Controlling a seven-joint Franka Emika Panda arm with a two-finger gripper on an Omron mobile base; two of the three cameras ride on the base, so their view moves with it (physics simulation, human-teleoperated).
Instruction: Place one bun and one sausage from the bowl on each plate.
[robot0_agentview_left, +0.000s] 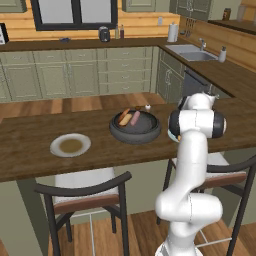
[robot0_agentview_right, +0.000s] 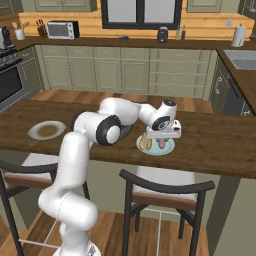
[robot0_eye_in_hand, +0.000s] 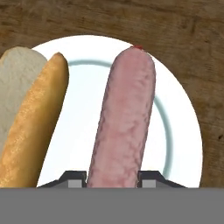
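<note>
While poised low over the pale blue plate (robot0_agentview_right: 170, 148) at centre of the right base view, gripper (robot0_eye_in_hand: 113, 179) pinching a pink sausage (robot0_eye_in_hand: 124, 118) between its two dark tips, sausage running up mid-frame across the plate. Bun (robot0_eye_in_hand: 33, 122) lying on the same plate at left of the hand view, just beside the sausage. Dark bowl (robot0_agentview_left: 152, 131) at centre of the left base view, still holding a bun and a sausage. Second plate (robot0_agentview_left: 70, 145) at left, on the wooden counter (robot0_agentview_left: 30, 150).

A home kitchen: green cabinets (robot0_agentview_left: 75, 75), a sink (robot0_agentview_left: 192, 52), a microwave (robot0_agentview_right: 62, 30) (oven (robot0_agentview_right: 10, 82) beside), a wooden counter (robot0_agentview_left: 30, 145) with chairs (robot0_agentview_left: 82, 197).
</note>
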